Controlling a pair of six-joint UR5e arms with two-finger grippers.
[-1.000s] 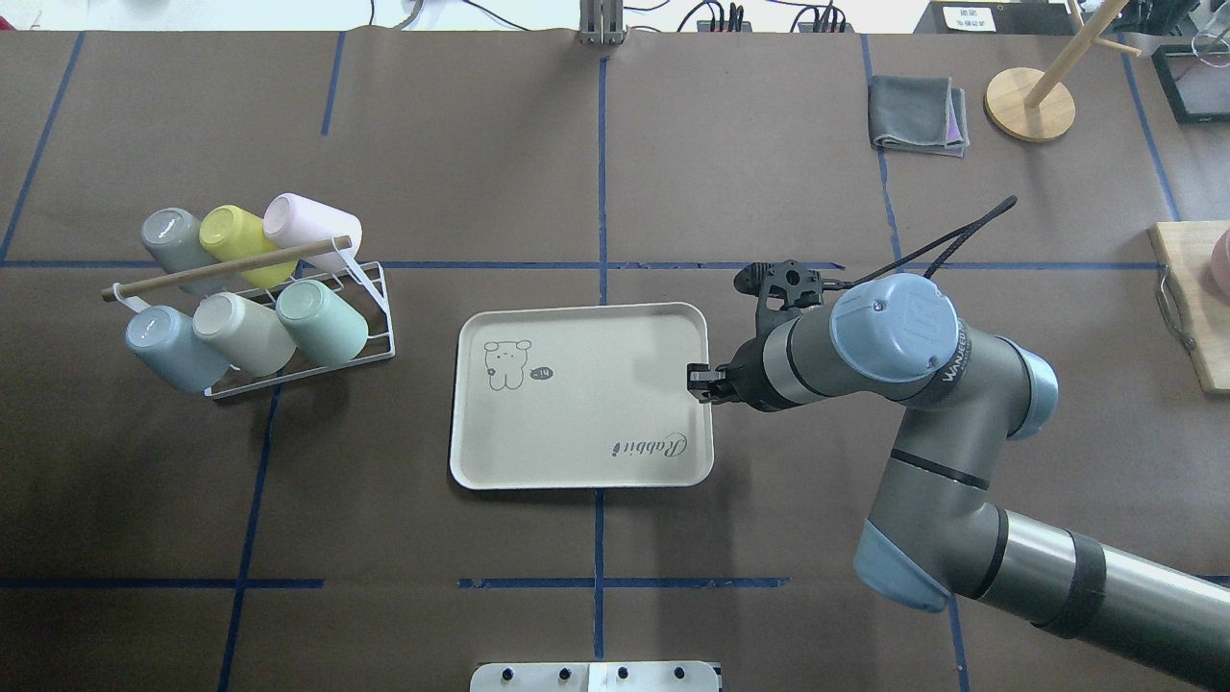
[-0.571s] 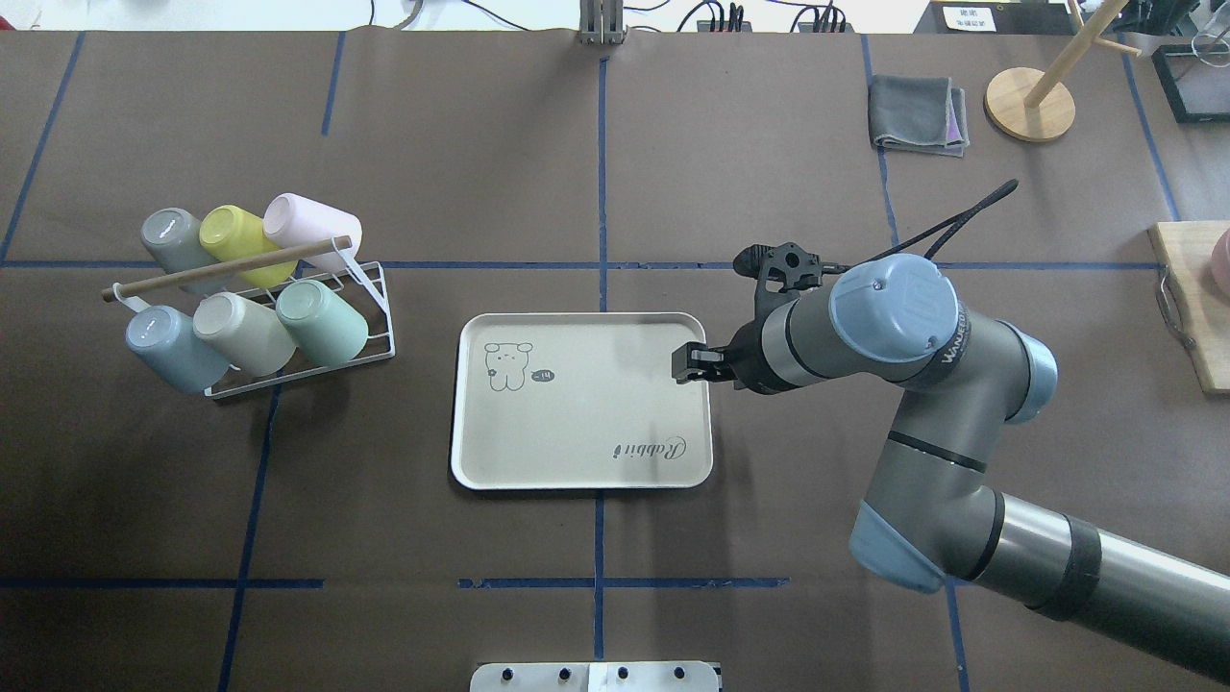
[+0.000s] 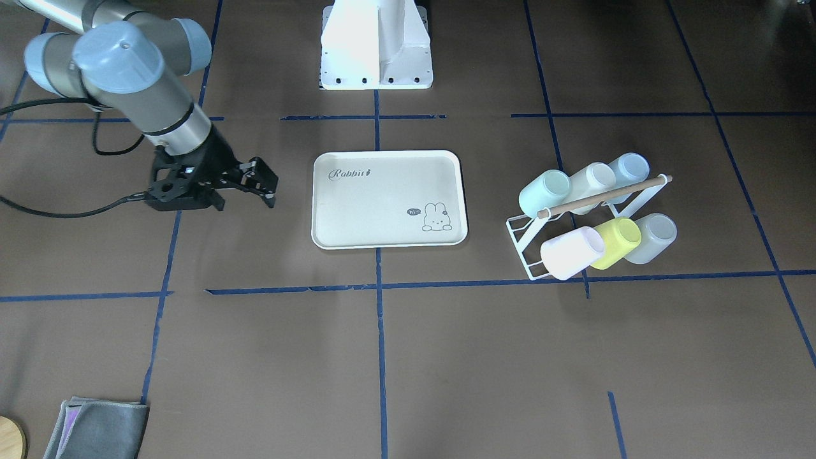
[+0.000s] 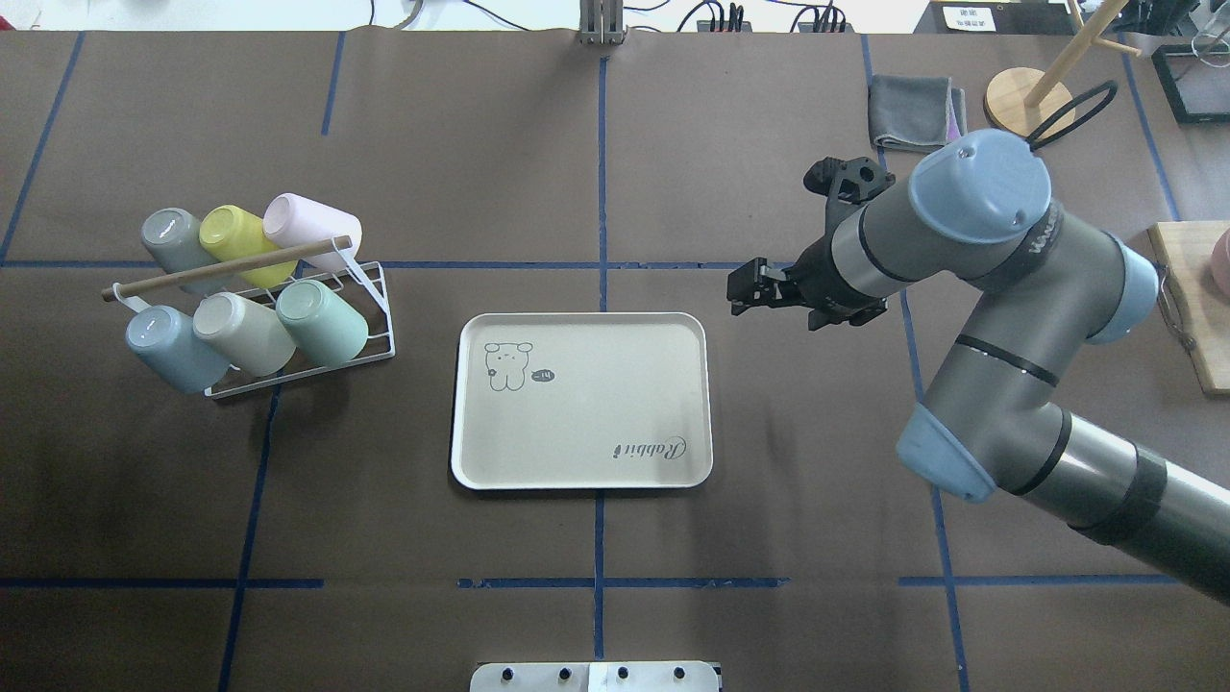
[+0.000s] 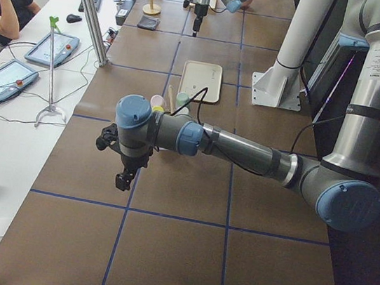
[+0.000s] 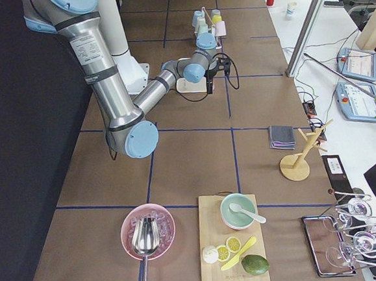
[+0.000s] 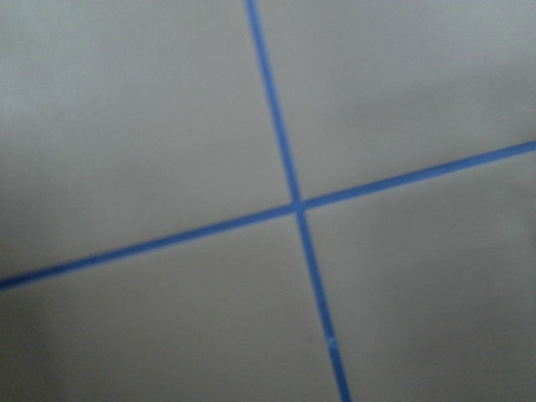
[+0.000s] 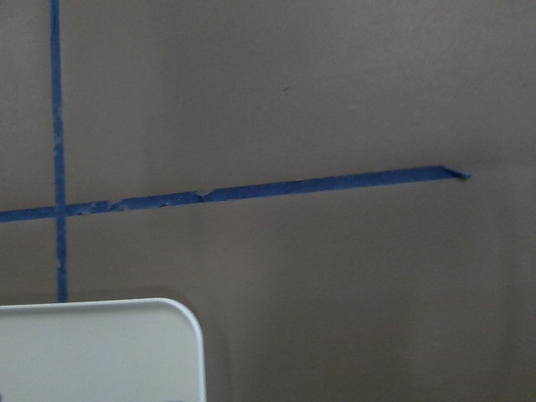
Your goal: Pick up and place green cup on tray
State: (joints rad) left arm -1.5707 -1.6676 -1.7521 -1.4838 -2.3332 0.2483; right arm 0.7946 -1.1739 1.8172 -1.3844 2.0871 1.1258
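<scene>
The tray [image 4: 577, 423] is laid flat on the brown table. "Rabbit" is written in one corner, and "hi" beside a small bunny drawing. The right gripper [image 4: 738, 291] is held just off the tray's far right corner, fingers spread and empty. The green cup [image 4: 322, 322] is kept left of the tray, tipped on a white wire rack [image 4: 380, 288], at the near row's end closest to the tray. The left gripper [image 5: 122, 179] is held high above the table, empty; it is seen only from the side, so whether it is open or closed cannot be told.
</scene>
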